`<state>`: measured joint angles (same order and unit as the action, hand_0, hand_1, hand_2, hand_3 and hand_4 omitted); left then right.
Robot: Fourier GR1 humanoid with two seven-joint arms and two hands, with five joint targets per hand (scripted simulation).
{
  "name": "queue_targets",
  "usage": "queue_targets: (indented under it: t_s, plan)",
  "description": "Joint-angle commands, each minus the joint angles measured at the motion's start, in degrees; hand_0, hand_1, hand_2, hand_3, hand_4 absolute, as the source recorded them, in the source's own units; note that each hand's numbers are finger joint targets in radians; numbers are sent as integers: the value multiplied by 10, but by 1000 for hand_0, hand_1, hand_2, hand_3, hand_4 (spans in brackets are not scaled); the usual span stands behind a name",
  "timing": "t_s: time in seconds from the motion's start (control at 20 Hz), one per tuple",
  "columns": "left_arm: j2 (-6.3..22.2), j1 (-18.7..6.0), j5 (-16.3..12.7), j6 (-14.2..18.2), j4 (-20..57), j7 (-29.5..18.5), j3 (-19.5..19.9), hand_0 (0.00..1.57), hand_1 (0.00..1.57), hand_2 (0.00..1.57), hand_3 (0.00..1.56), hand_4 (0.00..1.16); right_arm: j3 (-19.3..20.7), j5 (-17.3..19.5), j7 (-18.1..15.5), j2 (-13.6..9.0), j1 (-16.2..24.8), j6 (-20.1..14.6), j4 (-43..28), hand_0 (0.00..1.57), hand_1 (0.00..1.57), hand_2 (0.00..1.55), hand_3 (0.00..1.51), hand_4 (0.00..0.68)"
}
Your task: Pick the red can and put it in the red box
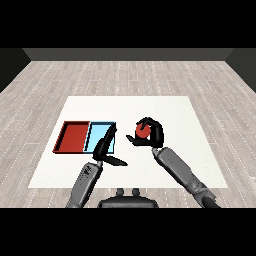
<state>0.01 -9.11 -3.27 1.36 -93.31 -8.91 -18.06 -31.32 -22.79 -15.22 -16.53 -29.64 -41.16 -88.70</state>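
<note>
The red can [143, 131] shows its round top in the middle of the white table, right of the trays. My right hand [151, 134] is curled round it, fingers over the far side and thumb on the near left. The red tray [73, 137] lies at the left of the table, with the light blue tray [99, 135] touching its right side. My left hand [105, 146] hangs over the near right corner of the blue tray, fingers straight and thumb stretched out to the right, holding nothing.
The white table [175, 110] stretches wide behind and to the right of the can. Beyond its edges lies a grey wooden floor [125, 75]. Both forearms come in from the lower corners.
</note>
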Motion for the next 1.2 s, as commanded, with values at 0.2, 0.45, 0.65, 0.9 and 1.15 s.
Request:
queue_targets:
  t_s: [0.2, 0.45, 0.65, 0.9, 1.15]
  plan:
    - [0, 4, -11, 5, 52, -12, -40, 0, 0, 0, 0, 0, 20, 70, 49, 42, 3, 30, -13, 1571, 1571, 1482, 1422, 655]
    - [0, -51, -67, 62, 96, 4, -73, 0, 0, 0, 0, 0, 32, 114, 73, 68, -4, 42, -14, 1571, 1571, 1478, 1414, 651]
    - [0, -78, -93, 84, 95, 11, -97, 0, 0, 0, 0, 0, 71, 106, 49, 45, 50, 97, -48, 1571, 1571, 1481, 1417, 650]
    - [0, -83, -95, 74, 141, -5, -96, 0, 0, 0, 0, 0, 64, 155, 32, 128, 51, 102, -15, 1571, 1571, 1472, 1409, 629]
    - [0, -130, -122, 61, 174, 2, -71, 0, 0, 0, 0, 0, 61, 197, 74, 155, 41, 108, -19, 1571, 1571, 1479, 1412, 629]
